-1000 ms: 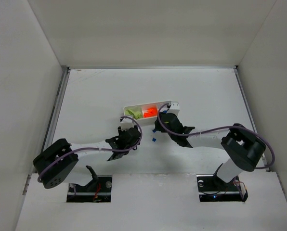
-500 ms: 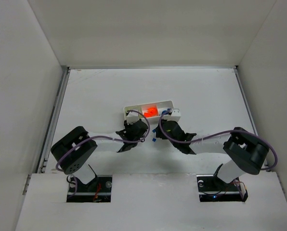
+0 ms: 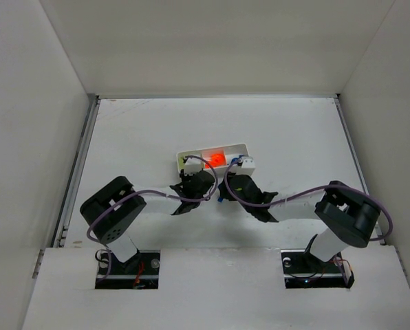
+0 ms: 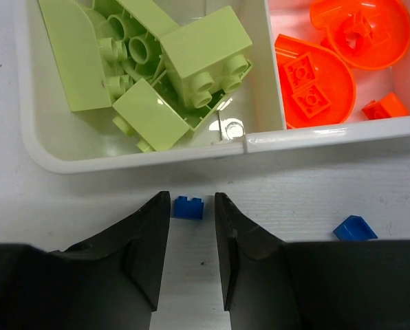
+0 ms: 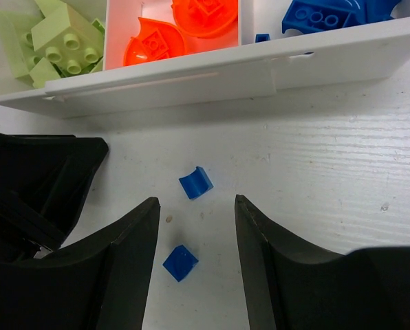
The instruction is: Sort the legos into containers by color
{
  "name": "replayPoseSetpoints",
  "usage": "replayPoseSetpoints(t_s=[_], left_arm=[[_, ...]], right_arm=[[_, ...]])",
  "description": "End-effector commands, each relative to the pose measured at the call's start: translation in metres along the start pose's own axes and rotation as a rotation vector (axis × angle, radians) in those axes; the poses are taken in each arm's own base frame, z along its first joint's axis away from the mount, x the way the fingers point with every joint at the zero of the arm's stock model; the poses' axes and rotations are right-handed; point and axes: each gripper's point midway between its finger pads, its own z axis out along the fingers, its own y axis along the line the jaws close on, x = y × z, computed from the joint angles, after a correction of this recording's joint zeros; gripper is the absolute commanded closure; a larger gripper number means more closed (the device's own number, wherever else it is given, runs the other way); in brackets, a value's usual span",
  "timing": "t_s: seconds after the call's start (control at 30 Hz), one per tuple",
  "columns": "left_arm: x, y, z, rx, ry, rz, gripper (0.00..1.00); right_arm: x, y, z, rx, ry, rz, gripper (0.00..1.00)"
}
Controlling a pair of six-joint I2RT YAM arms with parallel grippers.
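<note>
The white tray [image 4: 157, 152] holds lime green legos [image 4: 157, 62] in its left compartment, orange legos [image 4: 329, 75] in the middle one and blue legos [image 5: 329, 14] in the right one. My left gripper [image 4: 192, 203] is open over the table just below the tray's near wall, with a tiny blue brick [image 4: 189, 207] lying between its fingertips. My right gripper [image 5: 196, 203] is open beside it, over a curved blue piece [image 5: 196, 183] and a blue cube [image 5: 180, 262]. In the top view both grippers, left [image 3: 193, 180] and right [image 3: 227, 184], sit side by side below the tray [image 3: 191, 152].
A second loose blue piece [image 4: 355, 229] lies on the table to the right of my left fingers. My left gripper's black body [image 5: 40, 179] stands close to the left of my right fingers. White enclosure walls surround the table.
My left arm has swung in from the left and forward, bringing its gripper up to the tray's near wall. My right gripper has moved back a little from the tray.
</note>
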Motion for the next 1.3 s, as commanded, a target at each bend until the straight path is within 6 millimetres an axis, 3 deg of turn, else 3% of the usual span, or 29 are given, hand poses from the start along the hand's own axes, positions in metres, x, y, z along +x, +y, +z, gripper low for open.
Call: replayPoseSetpoints(t_s=[0.0,0.2,0.63,0.87,1.27], left_arm=[[-0.010,-0.005,0.004,-0.012,-0.025,0.013,0.73],[-0.011,-0.009,0.001,0.004,-0.026,0.024,0.86],[-0.032,-0.010,-0.057,0.130,-0.073,-0.061,0.88],[-0.043,0.007,-0.080,0.166,-0.093,-0.150,0.88],[-0.059,0.016,-0.088,0.209,-0.091,-0.249,0.87]], right_arm=[[-0.003,0.009,0.001,-0.033,-0.027,0.026,0.46],[-0.002,0.010,0.001,-0.038,-0.022,0.004,0.43],[0.019,0.007,0.015,-0.020,0.038,-0.094,0.39],[0.023,0.005,0.022,0.003,0.058,-0.125,0.45],[0.035,0.004,0.028,0.024,0.089,-0.159,0.58]])
